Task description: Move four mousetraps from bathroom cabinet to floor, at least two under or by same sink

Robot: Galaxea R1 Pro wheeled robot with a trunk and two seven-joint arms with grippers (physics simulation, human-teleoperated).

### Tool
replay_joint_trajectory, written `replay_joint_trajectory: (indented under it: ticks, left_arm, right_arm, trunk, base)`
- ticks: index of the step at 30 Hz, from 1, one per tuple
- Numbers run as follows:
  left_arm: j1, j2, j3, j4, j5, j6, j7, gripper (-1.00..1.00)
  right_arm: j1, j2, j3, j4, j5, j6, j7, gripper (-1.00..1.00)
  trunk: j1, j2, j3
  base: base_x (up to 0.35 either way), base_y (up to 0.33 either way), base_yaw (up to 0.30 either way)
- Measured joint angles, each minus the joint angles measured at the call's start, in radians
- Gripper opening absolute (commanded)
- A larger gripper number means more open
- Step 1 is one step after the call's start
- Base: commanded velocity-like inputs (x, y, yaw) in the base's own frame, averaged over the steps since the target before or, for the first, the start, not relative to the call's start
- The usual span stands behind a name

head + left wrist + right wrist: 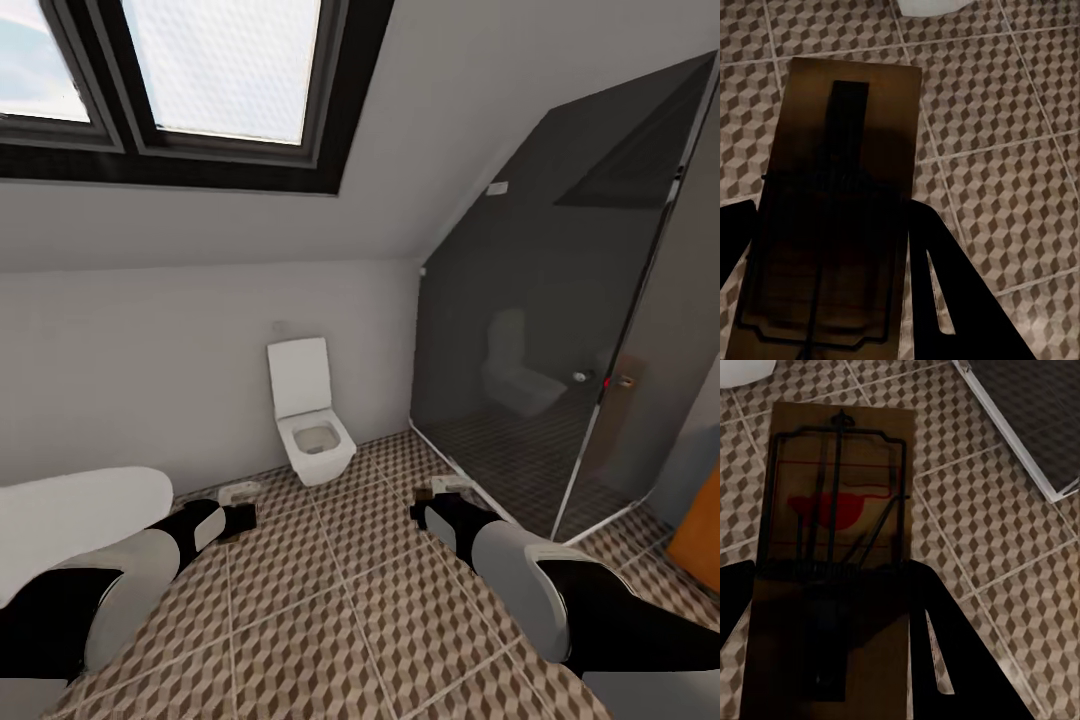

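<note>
Each arm carries a mousetrap over the bathroom floor: left gripper clamps one mousetrap, right gripper clamps another. Toilet ahead, no sink seen; risk: dropping them here, far from any sink

Both arms are showing glossy black segments joined by smooth light-grey shells, tapering to black wrists. The left gripper and right gripper are showing flat, black, wedge-shaped fingers with a narrow slot.
</note>
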Motion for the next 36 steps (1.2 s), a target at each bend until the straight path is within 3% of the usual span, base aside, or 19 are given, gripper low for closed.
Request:
replay_joint_trajectory:
  ticks: [36]
  left_arm:
    - [0.000, 0.000, 0.000, 0.000, 0.000, 0.000, 0.000, -1.00]
  right_arm:
    - [0.000, 0.000, 0.000, 0.000, 0.000, 0.000, 0.000, -1.00]
  trunk:
    - [0.000, 0.000, 0.000]
  base:
    - [0.000, 0.000, 0.300]
